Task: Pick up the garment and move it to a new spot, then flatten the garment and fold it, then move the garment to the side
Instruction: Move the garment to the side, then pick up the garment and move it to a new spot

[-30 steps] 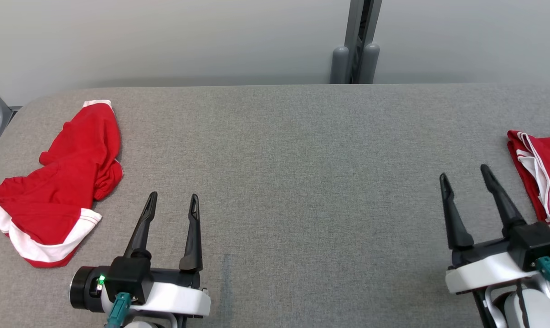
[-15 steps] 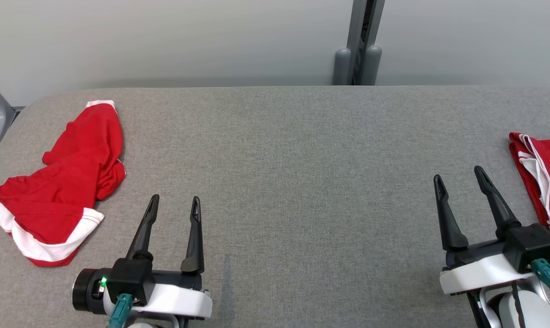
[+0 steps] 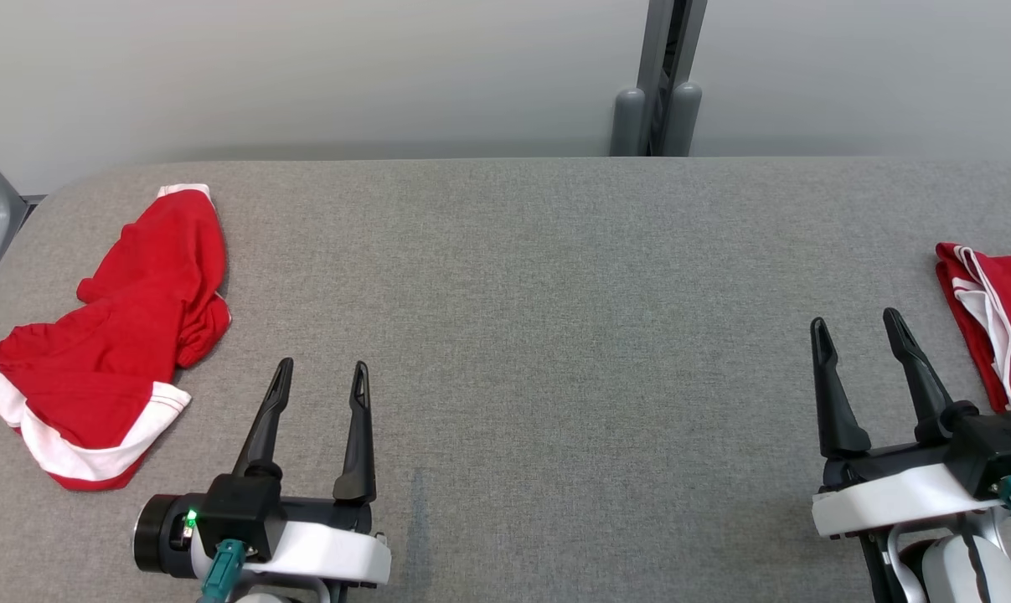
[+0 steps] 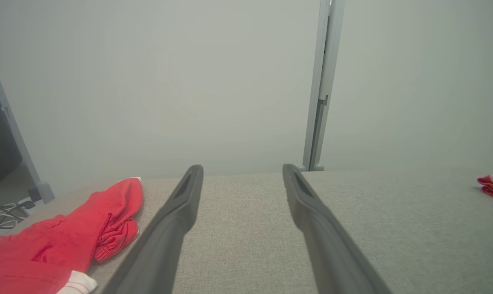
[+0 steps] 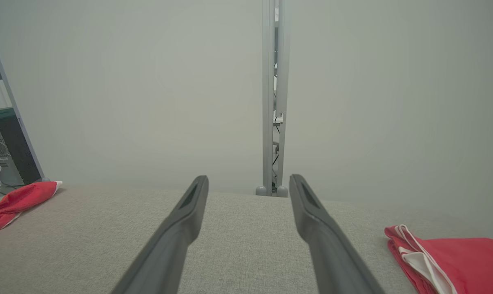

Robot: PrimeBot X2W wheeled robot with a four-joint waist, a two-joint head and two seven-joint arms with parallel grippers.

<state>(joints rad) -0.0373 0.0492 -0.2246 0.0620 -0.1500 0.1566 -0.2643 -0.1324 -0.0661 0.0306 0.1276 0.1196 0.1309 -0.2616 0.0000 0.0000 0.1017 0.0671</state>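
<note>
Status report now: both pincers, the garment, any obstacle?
Left pincer open, empty. Right pincer open, empty. Crumpled red cloth garment with white trim lies untouched, left side. Path looks free.

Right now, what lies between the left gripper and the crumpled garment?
Only bare grey table separates the left gripper from the crumpled garment, per the head view.

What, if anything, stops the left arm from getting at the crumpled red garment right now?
Probably nothing, so yes. The left gripper is open and empty, and the crumpled red garment lies close on its left, with bare table between them.
</note>
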